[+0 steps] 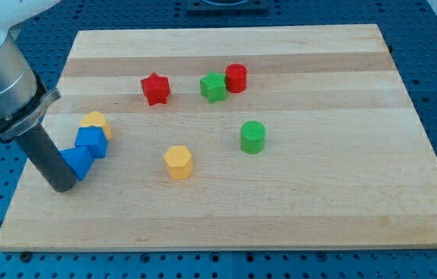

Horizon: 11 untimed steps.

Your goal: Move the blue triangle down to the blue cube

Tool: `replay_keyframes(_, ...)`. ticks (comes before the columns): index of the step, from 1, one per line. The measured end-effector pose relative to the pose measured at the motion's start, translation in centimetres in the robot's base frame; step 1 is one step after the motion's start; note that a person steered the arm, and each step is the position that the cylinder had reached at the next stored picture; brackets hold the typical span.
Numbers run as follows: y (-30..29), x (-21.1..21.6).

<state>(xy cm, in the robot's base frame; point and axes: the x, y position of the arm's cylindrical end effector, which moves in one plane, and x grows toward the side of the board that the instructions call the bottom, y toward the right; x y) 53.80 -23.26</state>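
Note:
The blue triangle (pixel 78 162) lies near the board's left edge. The blue cube (pixel 92 142) sits just above and right of it, touching it. My tip (pixel 62 186) is at the triangle's lower left side, right against it. The rod rises from there toward the view's upper left.
A yellow block (pixel 95 122) touches the blue cube from above. A yellow hexagon (pixel 178 162) lies at the centre. A red star (pixel 156 88), a green star (pixel 213 86) and a red cylinder (pixel 236 77) sit near the top. A green cylinder (pixel 253 137) lies right of centre. The board's left edge (pixel 29 167) is close to my tip.

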Motion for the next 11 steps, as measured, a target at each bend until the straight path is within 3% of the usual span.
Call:
replay_keyframes(3, -3.1, -0.4)
replay_keyframes(5, -3.0, -3.0)
replay_keyframes(11, -0.2, -2.3)
